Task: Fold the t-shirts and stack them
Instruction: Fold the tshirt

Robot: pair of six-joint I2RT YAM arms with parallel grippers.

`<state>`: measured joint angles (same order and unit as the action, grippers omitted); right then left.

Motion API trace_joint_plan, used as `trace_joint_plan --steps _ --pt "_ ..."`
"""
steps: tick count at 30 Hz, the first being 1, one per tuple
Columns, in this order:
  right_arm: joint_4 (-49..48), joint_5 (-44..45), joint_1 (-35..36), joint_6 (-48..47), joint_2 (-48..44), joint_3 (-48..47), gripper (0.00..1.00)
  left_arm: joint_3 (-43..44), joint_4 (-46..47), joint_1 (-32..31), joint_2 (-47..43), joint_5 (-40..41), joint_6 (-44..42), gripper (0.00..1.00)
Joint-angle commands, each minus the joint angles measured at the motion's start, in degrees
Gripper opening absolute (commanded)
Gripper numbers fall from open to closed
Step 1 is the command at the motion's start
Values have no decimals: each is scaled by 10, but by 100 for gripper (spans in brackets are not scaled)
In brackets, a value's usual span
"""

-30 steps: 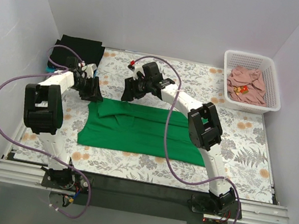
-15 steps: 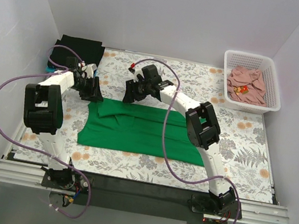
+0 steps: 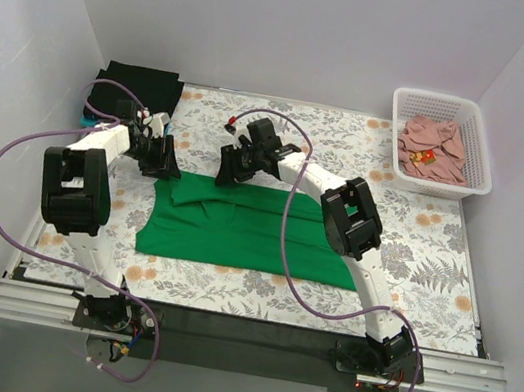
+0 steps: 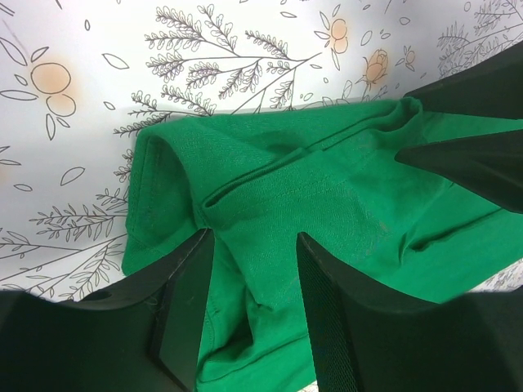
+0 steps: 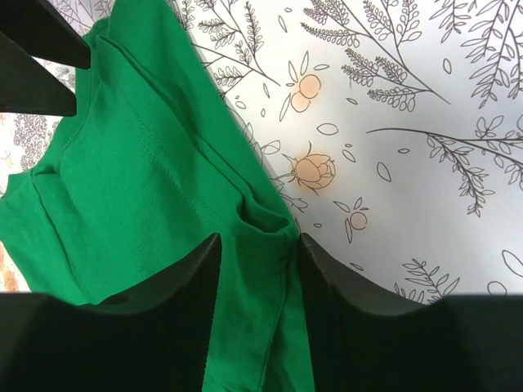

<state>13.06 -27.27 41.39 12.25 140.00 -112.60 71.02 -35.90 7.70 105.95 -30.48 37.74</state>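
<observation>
A white basket [image 3: 443,188] holding a pink t-shirt [image 3: 433,145] is sitting far right of the green t-shirt [image 3: 235,232], with a folded black t-shirt [image 3: 141,85] lying far left of it. The left gripper [image 4: 253,245] and right gripper [image 5: 257,241] are straddling its far edge, fingers parted.

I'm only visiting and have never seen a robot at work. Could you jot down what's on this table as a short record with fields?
Green shirt: spread mid-table, with a fold lying near its far left corner
Left gripper: open, fingers astride the shirt's far left corner
Right gripper: open, fingers astride the shirt's far edge
Black shirt: folded, far left corner
Basket: far right corner, holds a crumpled pink shirt
Table: floral cover
</observation>
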Motion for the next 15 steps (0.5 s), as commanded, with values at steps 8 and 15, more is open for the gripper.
trace_joint_plan --steps 8,15 --pt "-16 -25 9 14 -18 -12 46 -1 0 -1 -32 -12 -2 45" --pt "-17 -17 10 15 -24 -20 48 -4 1 0 -31 -13 -2 45"
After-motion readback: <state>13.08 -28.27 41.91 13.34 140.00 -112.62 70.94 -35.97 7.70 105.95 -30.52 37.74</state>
